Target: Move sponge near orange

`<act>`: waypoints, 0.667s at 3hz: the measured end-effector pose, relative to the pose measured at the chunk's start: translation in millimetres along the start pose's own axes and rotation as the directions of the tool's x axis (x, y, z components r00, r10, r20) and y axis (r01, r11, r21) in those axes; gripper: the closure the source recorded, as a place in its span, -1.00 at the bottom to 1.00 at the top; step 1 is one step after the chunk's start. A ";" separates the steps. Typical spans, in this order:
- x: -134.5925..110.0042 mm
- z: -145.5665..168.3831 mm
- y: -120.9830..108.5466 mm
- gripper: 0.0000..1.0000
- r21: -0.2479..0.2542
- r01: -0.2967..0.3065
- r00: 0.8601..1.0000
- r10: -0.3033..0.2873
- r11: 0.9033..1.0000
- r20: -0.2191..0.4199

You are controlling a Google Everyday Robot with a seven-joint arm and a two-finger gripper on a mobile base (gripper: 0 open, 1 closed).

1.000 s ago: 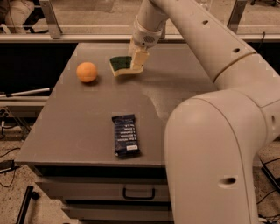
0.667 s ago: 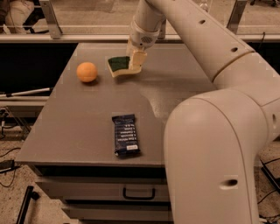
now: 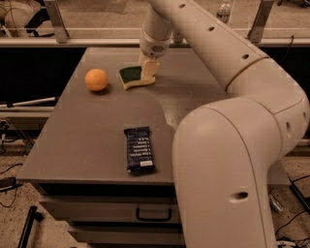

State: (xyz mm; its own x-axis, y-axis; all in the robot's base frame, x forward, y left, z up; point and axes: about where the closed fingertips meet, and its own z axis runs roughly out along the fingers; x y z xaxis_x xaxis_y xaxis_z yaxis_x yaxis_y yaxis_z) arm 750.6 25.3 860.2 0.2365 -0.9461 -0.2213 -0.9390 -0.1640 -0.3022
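sponge held at the far side of the counter, orange just to its left

below the near edge of the grey counter [image 3: 87, 140], a drawer [image 3: 97, 210] showed a dark handle [image 3: 154, 214]. the bulky white lower part of the arm [image 3: 227, 184] filled the near right, hiding much of the counter there.

a dark blue snack wrapper [image 3: 140, 149] lay flat close to the near edge, about midway along it, with its long side running near to far. it lay well apart from everything else on the top.

further back, on the far half, the orange [image 3: 96, 79] sat on the surface toward the far left corner, a little in from the left edge. the sponge [image 3: 131, 76] lay just to the right of it, near but not touching, with a strip of bare counter between them. its dark green scouring side faced up and the pale yellow foam showed along its near edge. it sat short of the far edge, roughly midway along it.

the gripper [image 3: 147, 75] came down from above at the sponge's right end, its pale fingers [image 3: 149, 69] clamped on that end. the white arm rose from there and swept right and nearer.

beyond the far edge ran a pale rail [image 3: 97, 42], and a bottle [image 3: 223, 9] stood behind it.
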 end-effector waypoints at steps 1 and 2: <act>-15.7 -2.4 8.4 1.00 -0.020 0.045 0.999 -0.045 0.999 0.015; -22.5 0.9 12.2 0.94 -0.033 0.064 0.998 -0.064 0.997 0.013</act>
State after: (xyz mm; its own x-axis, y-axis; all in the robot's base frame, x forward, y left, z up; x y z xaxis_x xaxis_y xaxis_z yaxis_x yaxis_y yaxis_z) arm 734.1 44.8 860.6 0.2990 -0.9301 -0.2134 -0.9297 -0.2335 -0.2847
